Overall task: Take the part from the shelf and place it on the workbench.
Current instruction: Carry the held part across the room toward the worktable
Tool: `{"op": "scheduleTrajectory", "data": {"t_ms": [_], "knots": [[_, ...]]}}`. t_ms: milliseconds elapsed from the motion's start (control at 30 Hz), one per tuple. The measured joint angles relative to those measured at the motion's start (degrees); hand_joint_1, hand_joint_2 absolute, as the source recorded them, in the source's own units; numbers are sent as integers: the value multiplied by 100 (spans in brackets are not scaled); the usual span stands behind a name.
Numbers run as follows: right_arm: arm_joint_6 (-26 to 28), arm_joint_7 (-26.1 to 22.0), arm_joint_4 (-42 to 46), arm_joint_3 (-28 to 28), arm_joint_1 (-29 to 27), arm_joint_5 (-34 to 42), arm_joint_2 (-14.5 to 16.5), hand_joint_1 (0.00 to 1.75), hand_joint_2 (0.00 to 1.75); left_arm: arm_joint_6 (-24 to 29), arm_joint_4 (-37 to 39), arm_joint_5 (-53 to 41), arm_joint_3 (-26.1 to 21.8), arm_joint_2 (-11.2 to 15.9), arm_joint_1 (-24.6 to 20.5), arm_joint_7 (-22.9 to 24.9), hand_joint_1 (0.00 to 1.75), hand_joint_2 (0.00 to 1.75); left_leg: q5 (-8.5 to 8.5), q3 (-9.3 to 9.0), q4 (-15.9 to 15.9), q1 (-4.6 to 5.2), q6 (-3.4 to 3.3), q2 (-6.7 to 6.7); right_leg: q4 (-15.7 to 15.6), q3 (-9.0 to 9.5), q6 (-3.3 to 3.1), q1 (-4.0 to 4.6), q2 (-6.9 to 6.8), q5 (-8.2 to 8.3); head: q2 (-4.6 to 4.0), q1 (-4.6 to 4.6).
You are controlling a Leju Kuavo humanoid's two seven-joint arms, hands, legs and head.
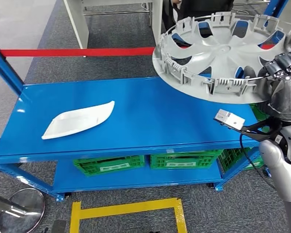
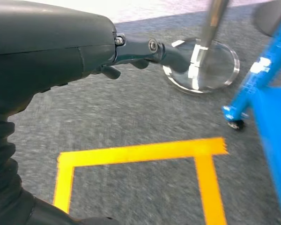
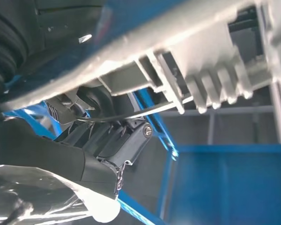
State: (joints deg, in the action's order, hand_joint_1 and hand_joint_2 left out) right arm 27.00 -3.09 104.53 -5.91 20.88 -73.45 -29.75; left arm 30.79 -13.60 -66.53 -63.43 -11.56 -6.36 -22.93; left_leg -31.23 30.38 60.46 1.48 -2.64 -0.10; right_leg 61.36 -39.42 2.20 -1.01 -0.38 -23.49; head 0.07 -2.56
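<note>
My right hand [image 1: 279, 73] grips the rim of a large grey wheel cover [image 1: 217, 48], which hangs tilted above the right end of the blue workbench [image 1: 144, 116], its ribbed inner side facing up. Close up in the right wrist view, the cover's rim [image 3: 188, 61] lies across my dark fingers [image 3: 110, 136]. A white curved plastic part [image 1: 78, 120] lies flat on the left half of the bench top. My left hand [image 2: 61, 47] hangs low over the grey floor with nothing in it; its fingers reach out straight.
Green crates [image 1: 111, 164] sit on the bench's lower shelf. A red barrier tape [image 1: 74, 52] runs behind the bench. A chrome post base [image 1: 21, 208] stands at the near left. Yellow floor tape [image 1: 129, 209] marks a box before the bench. A person stands behind the cover.
</note>
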Motion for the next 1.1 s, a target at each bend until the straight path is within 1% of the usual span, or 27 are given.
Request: {"op": "scheduleTrajectory", "data": {"t_ms": [33,67,100,133,200,233,267,300,333,400,433,467,500,533,567,600,667,700,733,767,800,833,867,933,967,1000,1100], "knots": [[10,-18,2,-4,-2,-8,-3,175,175,14,1,-2,-1,-3,6,6,0,175,64,11,-43,-11,-5,1,-23,-8,31,-11,-1,27,0,3],[20,-37,4,-7,-7,-17,-10,175,175,31,1,-1,-1,-3,10,11,0,175,146,34,-98,-24,-22,8,-18,-35,55,-10,5,-22,0,1],[33,-51,6,-8,-11,-24,-22,175,175,49,2,-1,-2,-2,11,14,0,175,236,75,-154,-43,-44,16,71,-84,75,-6,14,-169,0,-6],[50,-63,6,-9,-16,-34,-34,175,175,62,2,-1,-3,-1,11,15,0,175,320,133,-191,-61,-61,24,274,-156,92,-6,22,-407,0,-13],[88,-80,6,-19,-39,-58,-49,175,175,81,3,-2,-4,-3,15,14,0,175,449,287,-201,-62,-81,29,925,-299,133,-9,29,-920,0,-22],[105,-89,6,-26,-60,-69,-50,175,175,83,4,-2,-4,-6,19,14,0,175,504,363,-198,-62,-78,30,1213,-323,152,-13,28,-1049,0,-22],[117,-98,6,-31,-83,-79,-50,175,175,85,4,-2,-4,-7,22,13,0,175,559,436,-196,-64,-72,31,1349,-269,170,-17,27,-1056,0,-21],[124,-106,6,-35,-101,-88,-51,175,175,88,4,-3,-4,-6,22,13,0,175,611,505,-193,-66,-61,31,1284,-115,182,-22,26,-960,-1,-22],[126,-112,6,-35,-111,-99,-55,175,175,89,4,-8,-4,-7,21,13,0,175,660,563,-188,-69,-45,31,1010,141,190,-28,24,-816,-1,-22],[128,-116,8,-35,-115,-120,-70,175,175,97,4,-24,-3,-12,13,14,0,175,746,661,-162,-65,5,28,184,743,185,-27,29,-708,-1,-21],[133,-116,12,-34,-121,-127,-80,175,175,103,4,-34,-2,-14,10,14,0,175,792,692,-150,-58,31,26,-127,947,169,-18,31,-728,-1,-22],[142,-115,17,-33,-129,-128,-87,175,175,110,4,-42,-2,-16,8,19,0,175,840,719,-144,-52,56,24,-303,1049,147,-3,36,-772,0,-21],[152,-113,22,-32,-146,-114,-91,175,175,117,5,-50,-2,-19,8,28,0,175,890,738,-143,-47,79,22,-359,1074,115,11,40,-763,0,-20],[162,-109,26,-32,-167,-90,-93,175,175,121,5,-58,-2,-19,10,43,0,175,926,756,-146,-46,103,18,-355,1022,74,2,30,-728,0,-22],[171,-106,30,-32,-185,-61,-93,175,175,125,6,-66,-1,-18,13,59,0,175,882,788,-116,-47,136,13,-360,978,25,-8,23,-683,0,-17],[175,-103,35,-33,-202,-31,-93,175,175,127,7,-75,0,-18,15,71,0,175,740,837,-10,-52,174,7,-364,922,-32,-23,12,-627,0,-8],[182,-102,46,-33,-216,0,-93,175,175,132,7,-91,3,-17,13,80,0,175,197,990,536,-82,251,1,-367,790,-108,-36,0,-501,0,16],[183,-102,50,-33,-220,7,-93,175,175,133,7,-98,5,-18,12,81,0,175,-72,1065,925,-101,279,1,-362,711,-121,-34,-2,-438,0,23],[182,-102,51,-32,-223,14,-93,175,175,133,7,-102,7,-18,10,81,0,175,-241,1107,1270,-117,299,1,-356,627,-122,-31,-2,-377,0,25],[181,-102,52,-32,-226,19,-93,175,175,134,7,-106,8,-19,10,81,0,175,-278,1085,1481,-128,308,1,-349,545,-122,-28,-2,-318,0,24],[181,-104,52,-32,-228,24,-93,175,175,134,7,-108,10,-19,9,81,0,175,-197,983,1502,-133,307,1,-340,463,-119,-27,-1,-262,0,24],[180,-107,52,-32,-228,27,-93,175,175,134,7,-110,12,-20,6,81,0,175,-45,786,1311,-134,294,1,-331,387,-111,-24,0,-208,-1,25],[180,-109,52,-32,-228,28,-93,175,175,134,7,-113,13,-19,0,81,0,175,89,505,955,-133,269,-1,-324,325,-96,-22,3,-157,-1,25],[180,-110,53,-28,-229,32,-93,175,175,135,7,-114,15,-17,-12,81,0,175,142,-36,171,-115,208,-6,-314,247,-55,-9,8,-80,-1,24],[180,-110,54,-27,-229,33,-93,175,175,136,7,-114,15,-16,-16,81,0,175,101,-191,-61,-107,188,-8,-311,233,-40,-3,10,-61,0,22],[180,-110,54,-26,-229,33,-93,175,175,136,7,-114,16,-15,-19,81,0,175,63,-248,-156,-101,180,-8,-309,226,-31,2,10,-54,0,22],[180,-110,54,-26,-229,33,-93,175,175,136,7,-114,16,-15,-19,81,0,175,63,-248,-156,-101,180,-8,-309,226,-31,2,10,-54,0,22]]}}
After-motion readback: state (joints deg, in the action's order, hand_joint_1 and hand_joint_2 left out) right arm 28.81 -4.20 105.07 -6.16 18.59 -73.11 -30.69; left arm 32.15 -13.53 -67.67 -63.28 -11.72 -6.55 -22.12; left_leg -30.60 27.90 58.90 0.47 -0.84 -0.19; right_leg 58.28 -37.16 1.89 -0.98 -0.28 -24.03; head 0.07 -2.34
